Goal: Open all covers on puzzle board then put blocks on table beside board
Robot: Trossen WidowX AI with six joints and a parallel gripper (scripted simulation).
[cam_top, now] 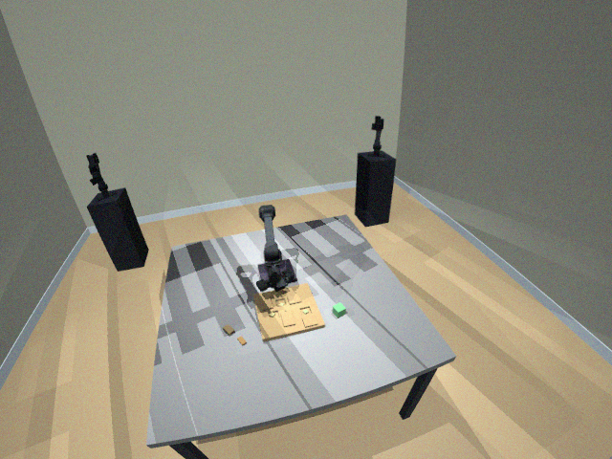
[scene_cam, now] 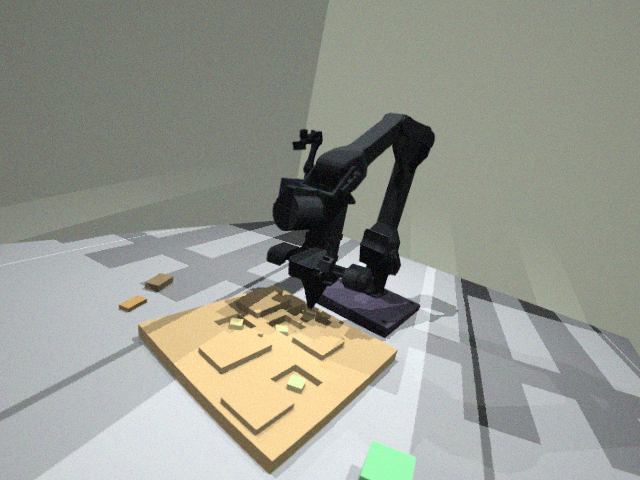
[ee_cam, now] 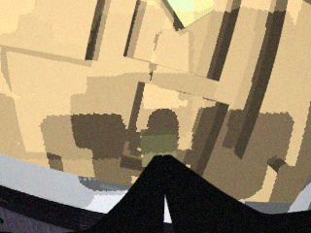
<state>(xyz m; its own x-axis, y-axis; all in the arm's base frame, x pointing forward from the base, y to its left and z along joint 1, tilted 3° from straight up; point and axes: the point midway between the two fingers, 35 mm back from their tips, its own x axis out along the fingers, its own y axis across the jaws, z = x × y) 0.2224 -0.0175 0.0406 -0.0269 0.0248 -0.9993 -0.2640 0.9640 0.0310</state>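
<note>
the end effector (scene_cam: 311,303) is clenched on nothing, tip down at the far edge of the board (scene_cam: 361,361). three pale blocks (scene_cam: 295,382) sit in open wells.

The arm (scene_cam: 392,170) folds sharply down, its gripper (scene_cam: 311,301) pointing downward, fingers pressed together, empty.
</note>
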